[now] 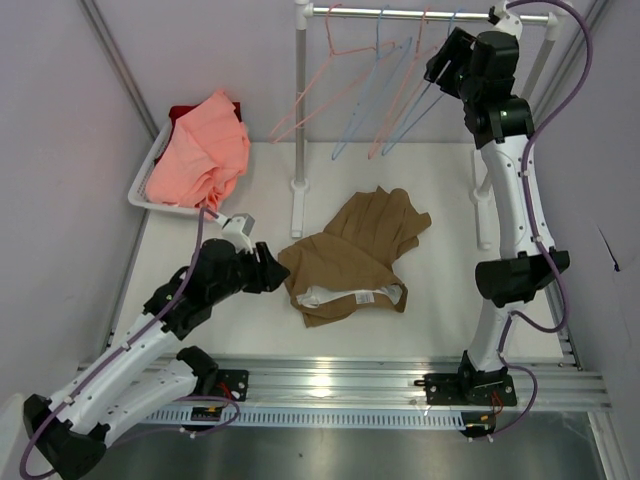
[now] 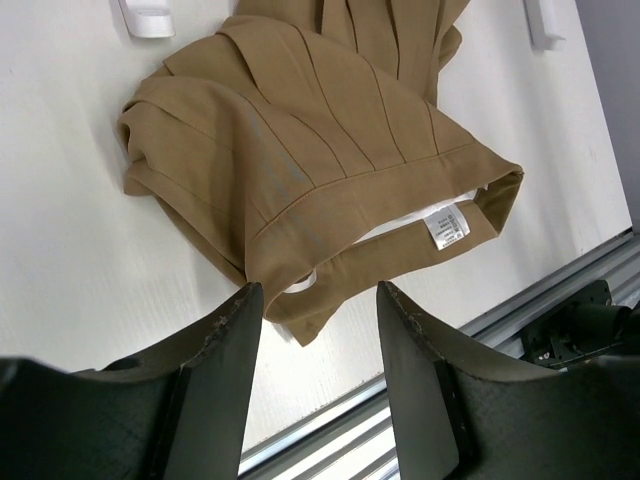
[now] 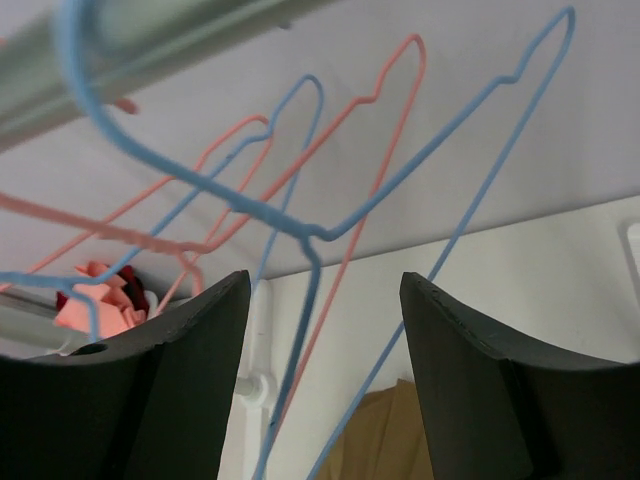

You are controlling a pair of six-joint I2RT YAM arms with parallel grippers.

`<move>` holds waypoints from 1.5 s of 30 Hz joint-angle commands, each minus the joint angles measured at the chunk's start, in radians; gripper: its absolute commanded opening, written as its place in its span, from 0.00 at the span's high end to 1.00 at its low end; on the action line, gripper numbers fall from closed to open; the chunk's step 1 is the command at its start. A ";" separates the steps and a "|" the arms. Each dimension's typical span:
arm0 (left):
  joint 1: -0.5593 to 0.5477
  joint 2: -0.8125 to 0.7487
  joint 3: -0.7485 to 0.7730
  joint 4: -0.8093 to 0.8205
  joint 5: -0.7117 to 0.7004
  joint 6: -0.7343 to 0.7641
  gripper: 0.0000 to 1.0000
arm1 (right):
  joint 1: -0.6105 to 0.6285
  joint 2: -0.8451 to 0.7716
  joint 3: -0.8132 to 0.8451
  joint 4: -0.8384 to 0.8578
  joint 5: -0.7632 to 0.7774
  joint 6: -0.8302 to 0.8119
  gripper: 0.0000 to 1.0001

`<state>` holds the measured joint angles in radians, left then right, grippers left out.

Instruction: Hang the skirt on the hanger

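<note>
The tan pleated skirt [image 1: 350, 255] lies flat on the white table, its waistband with white lining and label [image 2: 447, 225] facing the arms. My left gripper [image 1: 280, 278] hovers well above the table near the skirt's left waistband corner. In the left wrist view the gripper [image 2: 320, 288] is open, and the corner [image 2: 300, 320] lies beyond the fingertips, ungripped. My right gripper [image 1: 437, 65] is raised to the rail. Seen from the right wrist, the gripper [image 3: 325, 277] is open and the pale blue hanger [image 3: 480, 190] hangs just ahead, its neck level with the gap. That hanger [image 1: 410, 122] hangs rightmost on the rail.
A white basket [image 1: 140, 185] at the back left holds a salmon-pink garment [image 1: 205, 150]. The rack's upright pole [image 1: 301, 100] and top rail [image 1: 420, 14] carry pink hangers [image 1: 320, 95] and another blue one [image 1: 360, 105]. A metal rail [image 1: 330, 385] runs along the near edge.
</note>
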<state>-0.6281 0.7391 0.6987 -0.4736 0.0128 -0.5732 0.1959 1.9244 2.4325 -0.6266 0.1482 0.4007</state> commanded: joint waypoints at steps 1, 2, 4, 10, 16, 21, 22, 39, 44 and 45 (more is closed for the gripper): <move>-0.005 -0.024 0.048 -0.011 -0.008 0.027 0.45 | -0.010 0.018 0.060 0.036 0.074 -0.045 0.32; -0.004 -0.029 0.048 -0.013 -0.008 0.027 0.45 | -0.012 0.022 0.057 0.044 0.080 -0.051 0.32; -0.005 -0.040 0.047 -0.017 -0.008 0.027 0.45 | -0.012 0.024 0.031 0.079 0.100 -0.069 0.32; -0.004 -0.066 0.042 -0.037 -0.042 0.027 0.45 | -0.013 0.021 -0.010 0.122 0.123 -0.108 0.43; -0.005 -0.066 0.022 -0.026 -0.037 0.016 0.46 | -0.012 -0.022 -0.061 0.130 0.148 -0.134 0.57; -0.004 -0.066 0.015 -0.020 -0.033 0.012 0.46 | -0.012 -0.036 -0.082 0.120 0.159 -0.158 0.61; -0.005 -0.066 0.013 -0.020 -0.033 0.012 0.46 | -0.010 -0.044 -0.085 0.120 0.162 -0.160 0.61; -0.004 -0.046 0.004 -0.010 -0.033 0.016 0.46 | -0.001 0.005 -0.026 0.094 0.191 -0.264 0.75; -0.005 -0.050 0.005 -0.016 -0.036 0.016 0.46 | -0.013 0.013 0.013 0.088 0.166 -0.269 0.88; -0.005 -0.053 0.007 -0.016 -0.036 0.018 0.47 | -0.015 0.012 0.013 0.088 0.165 -0.270 0.91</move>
<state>-0.6281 0.6933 0.7013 -0.5110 -0.0196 -0.5671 0.1894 1.9354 2.3951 -0.5587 0.3241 0.1535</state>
